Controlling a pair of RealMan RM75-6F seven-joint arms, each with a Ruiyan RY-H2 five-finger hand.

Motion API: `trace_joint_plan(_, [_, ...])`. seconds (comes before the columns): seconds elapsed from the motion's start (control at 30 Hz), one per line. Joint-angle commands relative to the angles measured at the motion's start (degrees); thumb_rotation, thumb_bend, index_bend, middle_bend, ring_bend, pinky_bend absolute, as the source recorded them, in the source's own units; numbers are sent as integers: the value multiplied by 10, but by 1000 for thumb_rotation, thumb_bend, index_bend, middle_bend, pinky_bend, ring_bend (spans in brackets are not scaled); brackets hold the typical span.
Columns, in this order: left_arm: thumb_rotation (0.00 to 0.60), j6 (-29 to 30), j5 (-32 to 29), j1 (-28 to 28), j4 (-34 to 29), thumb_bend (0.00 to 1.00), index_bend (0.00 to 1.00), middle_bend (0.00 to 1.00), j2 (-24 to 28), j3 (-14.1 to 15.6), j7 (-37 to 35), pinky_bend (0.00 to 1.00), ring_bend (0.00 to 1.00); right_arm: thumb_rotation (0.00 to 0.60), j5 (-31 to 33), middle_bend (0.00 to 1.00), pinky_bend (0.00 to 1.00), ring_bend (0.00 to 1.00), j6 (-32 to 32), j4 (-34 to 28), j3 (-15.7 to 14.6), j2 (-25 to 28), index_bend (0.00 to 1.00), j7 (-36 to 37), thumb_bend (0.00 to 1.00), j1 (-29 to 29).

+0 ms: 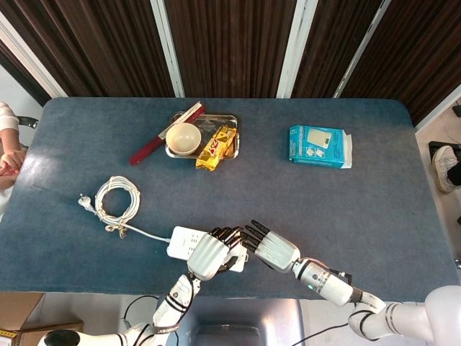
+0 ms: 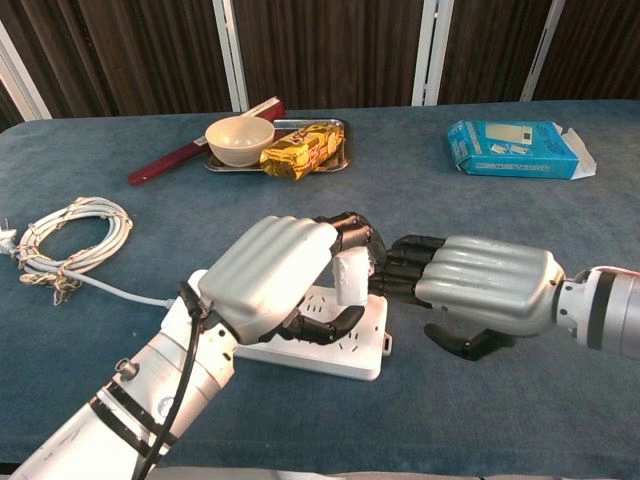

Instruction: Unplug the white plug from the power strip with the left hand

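Observation:
The white power strip (image 2: 335, 345) lies flat near the table's front edge; its left end (image 1: 181, 242) shows in the head view. My left hand (image 2: 275, 275) (image 1: 207, 254) hovers over the strip and pinches the white plug (image 2: 352, 277), which hangs clear above the sockets. From the right, my right hand (image 2: 480, 288) (image 1: 272, 247) reaches in with its fingertips (image 2: 400, 268) against the left hand's fingers beside the plug, and it holds nothing. The strip's own cable runs left to a coil (image 2: 75, 235) (image 1: 119, 196).
At the back stands a metal tray (image 1: 225, 119) with a bowl (image 1: 183, 138) and a yellow snack packet (image 1: 216, 147). A red flat stick (image 1: 164, 134) leans on the tray's left. A blue box (image 1: 319, 146) lies at the back right.

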Motion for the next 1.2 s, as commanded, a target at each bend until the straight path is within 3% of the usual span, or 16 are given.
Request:
trace_joint_plan(0.03, [600,0,-1,2,4,525,367,430,2,0,-5,437,313,600,1,154,0,0,5,-6,2,4,92,0,737,-1])
trace_joint_plan(0.37, [600,23,16,-4,-35,523,367,431,36,-15,-9,430,311,600,-2,153,0,0,57,-48,13,54,82,8,737,-14])
trace_joint_plan(0.67, [600,13,-16,24,-100,519,356,426,148,-15,-9,422,310,600,-19,142,0,0,173,-105,12,157,37,47,737,-66])
trace_joint_plan(0.83, [600,-26,-81,45,-72,505,355,421,201,-27,-53,348,310,600,-33,121,0,0,245,-133,-2,225,5,80,711,-112])
trace_joint_plan(1.0, [600,-38,-102,63,-28,479,340,401,216,-22,-108,287,292,600,-42,113,0,0,270,-141,-14,263,0,88,672,-139])
trace_joint_plan(1.2, [600,-66,-122,65,12,465,248,257,215,-24,-141,235,205,600,-56,106,0,0,274,-146,-23,276,0,83,659,-157])
